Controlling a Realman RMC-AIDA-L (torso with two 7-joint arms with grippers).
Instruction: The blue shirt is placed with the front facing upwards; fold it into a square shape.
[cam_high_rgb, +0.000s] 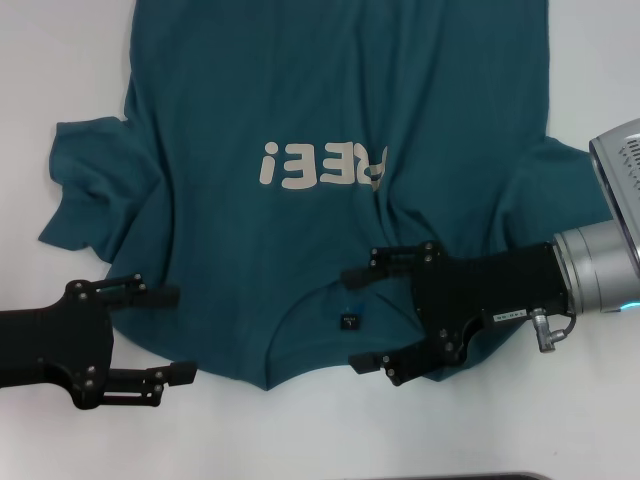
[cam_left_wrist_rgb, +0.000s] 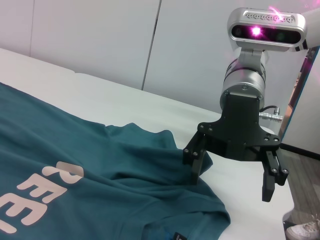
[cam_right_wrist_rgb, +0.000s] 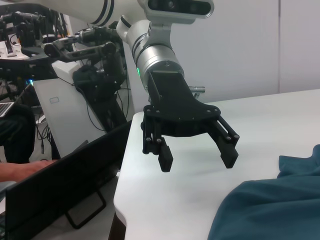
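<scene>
The blue shirt (cam_high_rgb: 330, 90) lies spread on the white table (cam_high_rgb: 60, 60), front up, with off-white letters (cam_high_rgb: 322, 165) across the chest and a small dark neck label (cam_high_rgb: 349, 321) by the collar at the near edge. My left gripper (cam_high_rgb: 168, 333) is open at the shirt's near-left shoulder edge, one finger over the cloth and the other over bare table. My right gripper (cam_high_rgb: 358, 320) is open over the collar, close to the label, its fingers spanning the collar's middle. The left wrist view shows the right gripper (cam_left_wrist_rgb: 231, 182) above the shirt (cam_left_wrist_rgb: 75, 150). The right wrist view shows the left gripper (cam_right_wrist_rgb: 197, 161) beside the shirt (cam_right_wrist_rgb: 270, 210).
The table runs on below the grippers. Off the table's side stand a black panel (cam_right_wrist_rgb: 55, 190) and a rack of cables and equipment (cam_right_wrist_rgb: 90, 75). A person's hand (cam_right_wrist_rgb: 20, 170) rests there. White wall panels (cam_left_wrist_rgb: 100, 35) stand behind the table.
</scene>
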